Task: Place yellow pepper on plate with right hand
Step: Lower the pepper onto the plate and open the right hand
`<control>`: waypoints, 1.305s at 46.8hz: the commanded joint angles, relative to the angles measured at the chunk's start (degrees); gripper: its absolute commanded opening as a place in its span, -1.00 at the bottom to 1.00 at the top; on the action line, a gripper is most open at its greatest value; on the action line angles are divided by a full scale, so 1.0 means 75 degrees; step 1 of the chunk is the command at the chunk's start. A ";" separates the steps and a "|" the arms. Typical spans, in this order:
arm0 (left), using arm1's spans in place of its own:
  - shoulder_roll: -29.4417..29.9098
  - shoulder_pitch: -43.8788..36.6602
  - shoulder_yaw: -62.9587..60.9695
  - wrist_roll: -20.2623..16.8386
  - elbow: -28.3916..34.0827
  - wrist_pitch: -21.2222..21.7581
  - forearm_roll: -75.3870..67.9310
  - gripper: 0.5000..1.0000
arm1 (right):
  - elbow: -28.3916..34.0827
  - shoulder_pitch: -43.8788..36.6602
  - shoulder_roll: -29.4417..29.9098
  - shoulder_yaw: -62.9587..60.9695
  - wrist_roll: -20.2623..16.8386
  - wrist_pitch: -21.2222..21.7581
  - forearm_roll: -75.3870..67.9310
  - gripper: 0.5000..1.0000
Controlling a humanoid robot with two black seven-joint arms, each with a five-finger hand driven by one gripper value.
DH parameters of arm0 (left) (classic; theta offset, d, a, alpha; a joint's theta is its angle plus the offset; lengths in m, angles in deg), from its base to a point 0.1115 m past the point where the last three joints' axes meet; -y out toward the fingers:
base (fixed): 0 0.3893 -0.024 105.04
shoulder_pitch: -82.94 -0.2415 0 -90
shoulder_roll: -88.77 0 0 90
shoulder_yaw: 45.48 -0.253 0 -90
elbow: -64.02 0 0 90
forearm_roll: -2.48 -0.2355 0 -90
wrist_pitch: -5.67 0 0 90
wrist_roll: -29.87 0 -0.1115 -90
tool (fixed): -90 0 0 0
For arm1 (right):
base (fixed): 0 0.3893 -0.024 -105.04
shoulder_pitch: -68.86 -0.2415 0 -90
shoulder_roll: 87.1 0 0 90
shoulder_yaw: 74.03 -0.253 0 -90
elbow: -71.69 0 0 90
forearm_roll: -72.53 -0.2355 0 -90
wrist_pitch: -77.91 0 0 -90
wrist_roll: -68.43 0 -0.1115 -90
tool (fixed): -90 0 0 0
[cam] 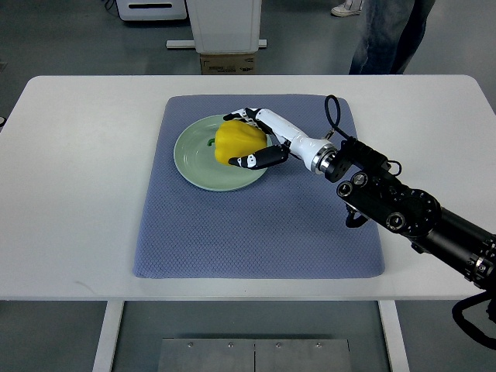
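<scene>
And there it was: the right hand reached in across the blue-grey mat, its dark arm stretching from the lower right edge of the table, and its fingers were curled around the yellow pepper, holding it from the right side. The pepper sat over the right half of the pale green plate, green stem pointing left toward the plate's middle (whether its underside was actually resting on the plate, I could not tell from up there). One dark-tipped finger lay along the pepper's near side, others wrapped over its far edge. The plate sat on the upper part of the mat, and the mat lay square on the white table. At the far side of the table a person's legs stood on the grey floor, with a white pedestal beside them and a cardboard box at its foot.
</scene>
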 commanded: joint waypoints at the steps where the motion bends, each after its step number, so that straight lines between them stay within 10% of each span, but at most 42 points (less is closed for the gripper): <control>1: 0.0000 0.0000 0.0000 0.0000 -0.0006 -0.0001 0.0000 1.00 | 0.0021 0.0003 0.0000 0.0177 0.0011 0.0002 -0.0008 -1.00; 17: 0.0000 0.0000 0.0000 0.0000 -0.0006 -0.0001 0.0000 1.00 | 0.0021 0.0003 0.0000 0.0236 0.0035 -0.0022 -0.0020 -1.00; 20: 0.0000 0.0000 0.0000 0.0000 -0.0006 -0.0001 0.0000 1.00 | 0.0021 0.0003 0.0000 0.0224 0.0035 -0.0022 -0.0078 0.87; 21: 0.0000 0.0000 0.0000 0.0000 -0.0006 -0.0001 0.0000 1.00 | 0.0021 0.0003 0.0000 0.0224 0.0023 -0.0022 -0.0102 1.00; 61: 0.0000 0.0000 0.0000 0.0000 0.0006 -0.0001 0.0000 1.00 | 0.0080 0.0506 0.0000 -0.2235 -0.0328 -0.0033 -0.1461 1.00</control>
